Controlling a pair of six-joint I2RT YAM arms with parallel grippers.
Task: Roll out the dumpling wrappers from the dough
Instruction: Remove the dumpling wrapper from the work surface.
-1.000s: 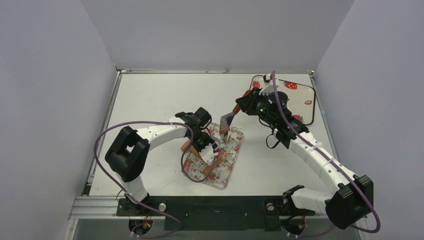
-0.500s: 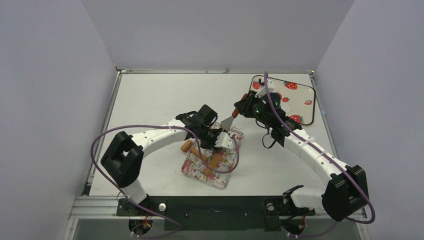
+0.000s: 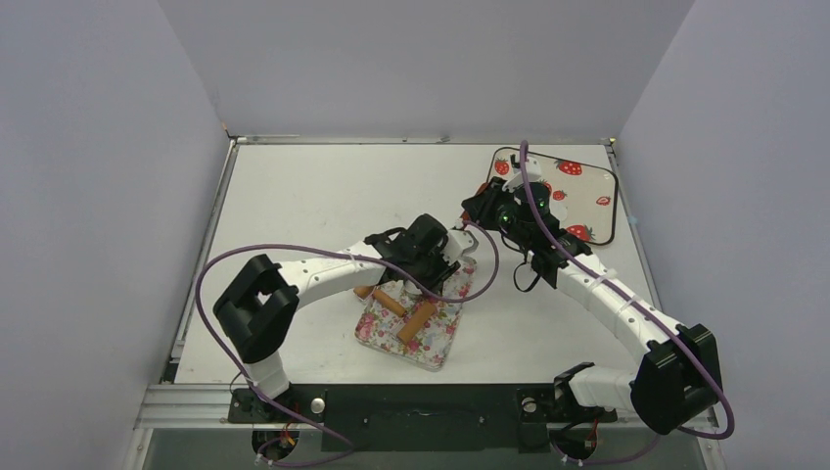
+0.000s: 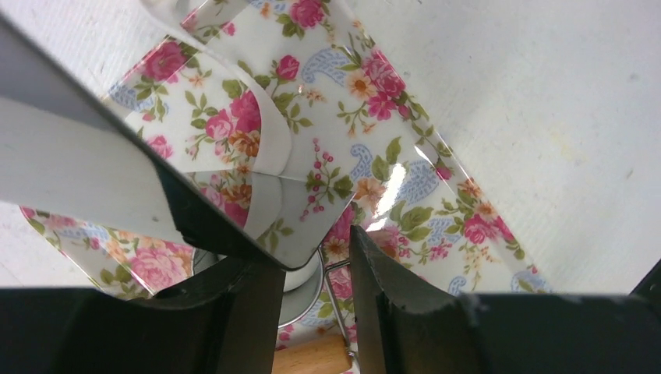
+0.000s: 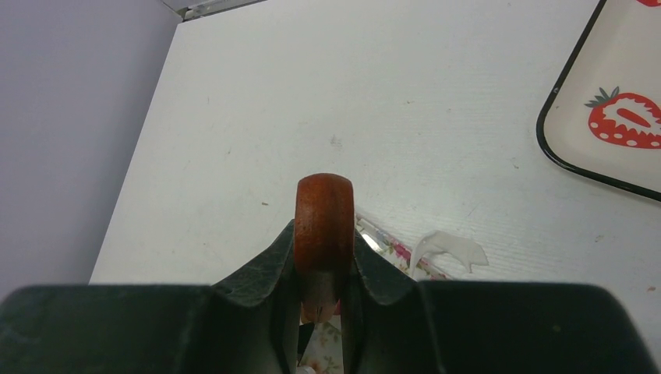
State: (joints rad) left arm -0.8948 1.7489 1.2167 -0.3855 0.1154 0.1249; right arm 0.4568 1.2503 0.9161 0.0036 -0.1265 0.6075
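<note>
Centre frame, one thin wrapper (image 4: 270,136) lay against the spatula blade (image 4: 234,187). The right gripper (image 5: 323,300) clamped its red handle (image 5: 324,218) and the left gripper (image 4: 316,304) gaped empty; transfer apparently not yet done.

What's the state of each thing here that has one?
left gripper: open, empty, over the floral tray.
right gripper: shut on the spatula handle.
spatula blade: tilted over the tray.
wooden roller: lying free on the tray.
dough scrap: on the table, at the tray's edge.
</note>
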